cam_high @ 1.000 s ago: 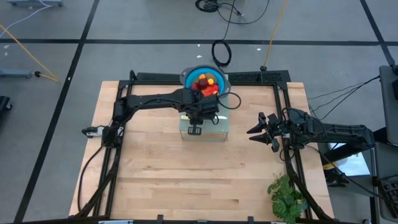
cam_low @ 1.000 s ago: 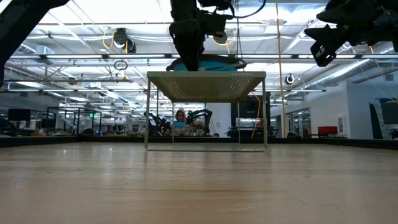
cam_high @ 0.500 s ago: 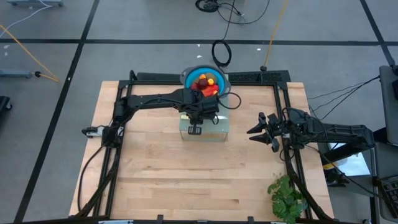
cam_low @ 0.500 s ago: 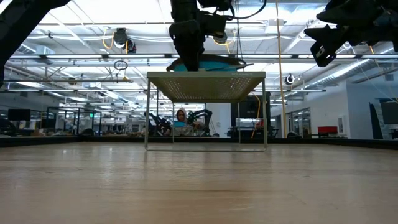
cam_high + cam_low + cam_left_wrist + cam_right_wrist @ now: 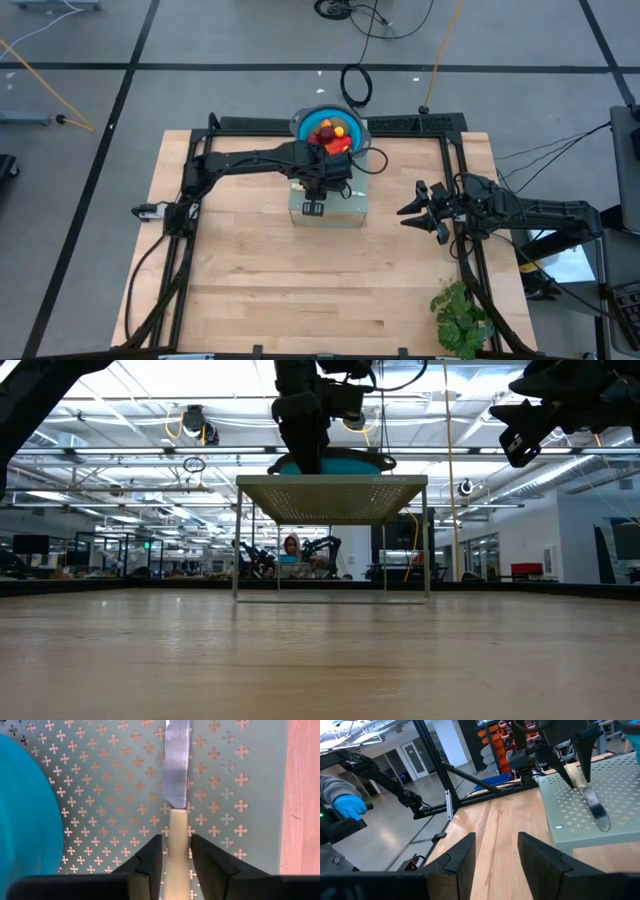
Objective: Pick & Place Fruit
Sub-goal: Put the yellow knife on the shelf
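The fruit [image 5: 330,132], red, orange and yellow pieces, lies in a blue bowl [image 5: 303,120] at the far side of a pale green perforated stand [image 5: 350,212]. A slim knife [image 5: 176,770] lies on the stand's top with its blade [image 5: 596,811] on the plate. My left gripper [image 5: 176,851] points down over it. It is open, one finger on each side of the pale handle [image 5: 178,832], with a thin gap showing on both sides. My right gripper [image 5: 420,205] waits level at the table's right, open, with nothing between its fingers.
A green leafy bunch [image 5: 462,315] lies at the table's near right corner. Black frame rails [image 5: 330,124] run along the table's far, left and right sides. Beyond the table a person's blue-gloved hand [image 5: 347,805] shows. Bare wood lies in front of the stand.
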Controlling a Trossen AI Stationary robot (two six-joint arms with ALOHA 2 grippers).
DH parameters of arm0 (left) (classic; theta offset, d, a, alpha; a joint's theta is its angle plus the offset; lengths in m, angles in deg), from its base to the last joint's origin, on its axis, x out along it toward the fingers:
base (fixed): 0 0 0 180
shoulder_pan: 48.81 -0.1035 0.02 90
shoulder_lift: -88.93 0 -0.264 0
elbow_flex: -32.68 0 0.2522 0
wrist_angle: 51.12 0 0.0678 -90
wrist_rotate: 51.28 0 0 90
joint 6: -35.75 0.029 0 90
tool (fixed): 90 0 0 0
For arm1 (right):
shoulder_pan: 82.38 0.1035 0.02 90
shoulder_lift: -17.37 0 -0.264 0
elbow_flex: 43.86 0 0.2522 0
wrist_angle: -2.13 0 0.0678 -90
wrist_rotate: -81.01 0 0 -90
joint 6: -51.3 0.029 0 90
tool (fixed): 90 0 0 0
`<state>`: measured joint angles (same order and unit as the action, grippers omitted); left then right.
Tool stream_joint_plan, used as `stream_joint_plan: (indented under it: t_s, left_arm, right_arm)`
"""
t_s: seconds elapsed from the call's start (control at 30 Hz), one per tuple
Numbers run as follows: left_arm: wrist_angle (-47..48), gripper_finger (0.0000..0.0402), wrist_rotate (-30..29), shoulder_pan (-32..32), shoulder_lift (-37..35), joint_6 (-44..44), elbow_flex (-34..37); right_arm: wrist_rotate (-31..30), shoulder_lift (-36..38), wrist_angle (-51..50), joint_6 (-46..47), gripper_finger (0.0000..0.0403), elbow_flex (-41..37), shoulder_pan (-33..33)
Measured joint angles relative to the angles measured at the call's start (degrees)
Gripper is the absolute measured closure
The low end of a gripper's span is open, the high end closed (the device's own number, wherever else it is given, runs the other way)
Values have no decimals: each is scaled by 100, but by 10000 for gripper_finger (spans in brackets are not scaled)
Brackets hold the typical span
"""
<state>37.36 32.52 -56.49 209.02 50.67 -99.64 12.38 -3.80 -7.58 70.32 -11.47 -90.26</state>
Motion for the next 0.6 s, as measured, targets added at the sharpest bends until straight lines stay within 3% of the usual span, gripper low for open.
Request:
stream_joint_plan:
  t_s: [0.6]
  left_arm:
    - [17,282,20,-13,7,-372,2]
  right_arm:
    - [0,0,0,0,264,0,0]
